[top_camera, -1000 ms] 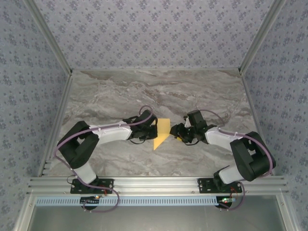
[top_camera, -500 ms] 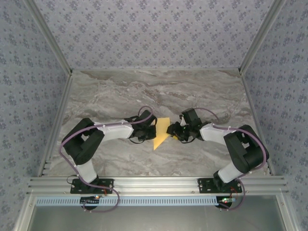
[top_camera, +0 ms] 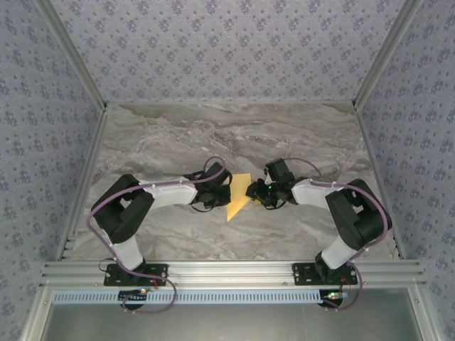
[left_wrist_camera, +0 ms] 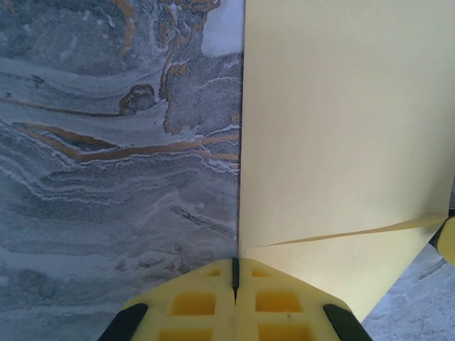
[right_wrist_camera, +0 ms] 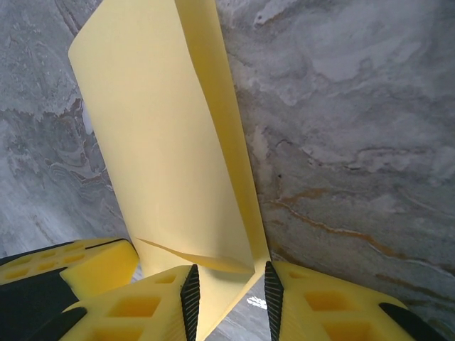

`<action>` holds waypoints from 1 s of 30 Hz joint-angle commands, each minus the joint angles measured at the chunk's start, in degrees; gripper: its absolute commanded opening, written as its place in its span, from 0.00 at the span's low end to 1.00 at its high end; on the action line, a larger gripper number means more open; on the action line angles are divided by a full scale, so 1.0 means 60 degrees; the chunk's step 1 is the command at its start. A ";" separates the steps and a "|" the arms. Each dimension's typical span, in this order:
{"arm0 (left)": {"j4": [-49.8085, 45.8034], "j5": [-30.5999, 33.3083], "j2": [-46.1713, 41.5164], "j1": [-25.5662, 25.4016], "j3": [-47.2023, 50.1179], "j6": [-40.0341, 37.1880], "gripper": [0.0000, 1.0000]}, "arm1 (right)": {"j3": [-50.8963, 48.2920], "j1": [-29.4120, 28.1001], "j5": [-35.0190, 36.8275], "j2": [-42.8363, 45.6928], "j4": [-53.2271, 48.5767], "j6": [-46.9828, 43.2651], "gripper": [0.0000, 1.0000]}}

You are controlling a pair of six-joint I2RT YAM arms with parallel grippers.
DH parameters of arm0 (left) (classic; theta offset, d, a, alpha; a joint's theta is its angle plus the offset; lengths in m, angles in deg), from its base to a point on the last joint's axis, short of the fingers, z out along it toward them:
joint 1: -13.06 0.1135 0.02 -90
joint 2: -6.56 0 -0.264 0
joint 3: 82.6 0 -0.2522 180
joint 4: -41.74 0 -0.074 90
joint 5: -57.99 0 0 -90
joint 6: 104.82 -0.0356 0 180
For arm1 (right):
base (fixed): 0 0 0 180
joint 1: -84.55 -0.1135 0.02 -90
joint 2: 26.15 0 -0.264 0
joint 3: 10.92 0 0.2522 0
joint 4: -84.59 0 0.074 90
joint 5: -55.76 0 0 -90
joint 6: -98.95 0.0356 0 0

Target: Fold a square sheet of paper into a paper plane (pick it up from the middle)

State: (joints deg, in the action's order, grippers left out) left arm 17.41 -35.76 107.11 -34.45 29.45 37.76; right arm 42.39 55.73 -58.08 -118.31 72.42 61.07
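Note:
The square sheet of paper (top_camera: 239,197) lies folded on the marble table between my two grippers, yellow-orange, with a point toward the near edge. My left gripper (top_camera: 228,192) is shut, and its tips (left_wrist_camera: 235,273) rest at the paper's (left_wrist_camera: 341,142) straight left edge; I cannot tell whether they pinch it. My right gripper (top_camera: 252,193) is open. Its jaws (right_wrist_camera: 231,291) straddle the right corner of the paper (right_wrist_camera: 163,142), where a thin flap lifts off the layer beneath. A yellow finger of the left gripper (right_wrist_camera: 85,266) shows just left of that corner.
The marble table (top_camera: 213,135) is walled by patterned panels on three sides. An aluminium rail (top_camera: 227,271) carrying both arm bases runs along the near edge. Both forearms lie low over the table, converging on the middle.
My right gripper has moved left up to the paper's right corner and its jaws have narrowed. The left gripper has stayed shut at the paper's left edge.

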 commanded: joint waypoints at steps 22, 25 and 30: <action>-0.0673 0.0199 0.0014 0.0077 0.0171 0.0026 0.00 | -0.1042 0.0196 -0.1173 0.0081 0.2822 0.1302 0.37; -0.0671 0.0200 -0.0001 0.0079 0.0194 0.0038 0.00 | -0.1272 0.0327 -0.1211 0.0117 0.3335 0.1644 0.42; -0.0701 0.0174 -0.0016 0.0070 0.0177 0.0026 0.00 | -0.1342 0.0386 -0.1622 -0.0040 0.3947 0.1967 0.45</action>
State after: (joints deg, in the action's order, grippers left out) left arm 17.37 -35.76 107.11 -34.29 29.47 37.76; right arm 34.94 57.69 -65.60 -118.81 92.22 70.71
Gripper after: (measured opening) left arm 0.061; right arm 0.452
